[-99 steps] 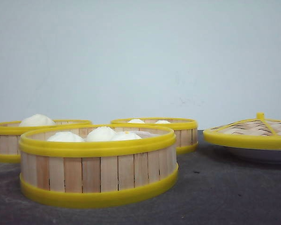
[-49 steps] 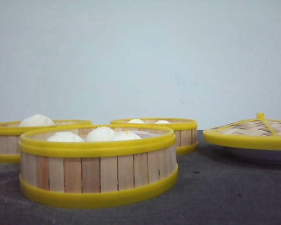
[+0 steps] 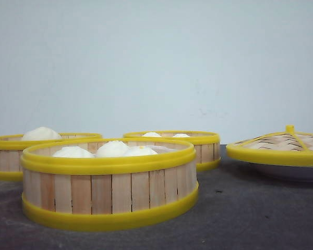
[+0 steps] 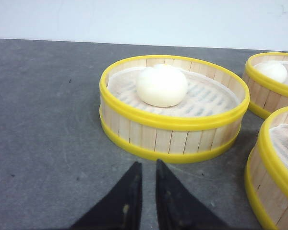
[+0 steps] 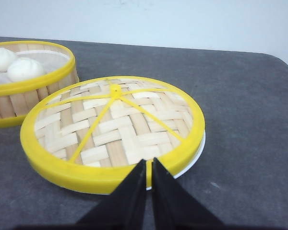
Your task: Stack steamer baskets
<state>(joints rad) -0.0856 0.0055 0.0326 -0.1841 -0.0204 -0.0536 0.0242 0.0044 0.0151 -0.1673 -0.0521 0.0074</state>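
Note:
Three steamer baskets stand apart on the dark table, each holding white buns: a near one (image 3: 109, 192), one at the left (image 3: 5, 159) and one further back (image 3: 206, 151). No gripper shows in the front view. In the left wrist view my left gripper (image 4: 148, 165) is shut with nothing in it, just short of the wall of the one-bun basket (image 4: 173, 139). My right gripper (image 5: 149, 162) is shut and empty, with its tips over the near rim of the woven lid (image 5: 115, 124).
The domed woven lid (image 3: 281, 148) with yellow rim and knob rests on a white plate (image 3: 289, 173) at the right. Parts of two other baskets (image 4: 269, 91) (image 4: 273, 182) lie beside the left gripper. The table's edge (image 5: 283, 57) runs to the right of the lid.

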